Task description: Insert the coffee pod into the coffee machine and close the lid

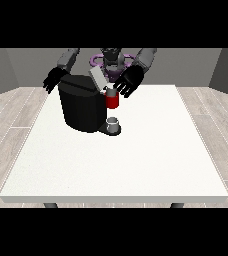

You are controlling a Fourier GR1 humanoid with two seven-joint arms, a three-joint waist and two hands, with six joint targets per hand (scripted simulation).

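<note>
just under my hand at the view's right (pixel 129 81), the coffee pod (pixel 106 91) seems to sit at the coffee machine (pixel 81 106) opening, above its red part (pixel 112 101); i cannot tell whether the fingers grip it. the lid (pixel 98 78) stands tilted up beside that hand. a skewed pod could jam when i close it. my other hand (pixel 53 79) hangs relaxed, holding nothing.
</note>
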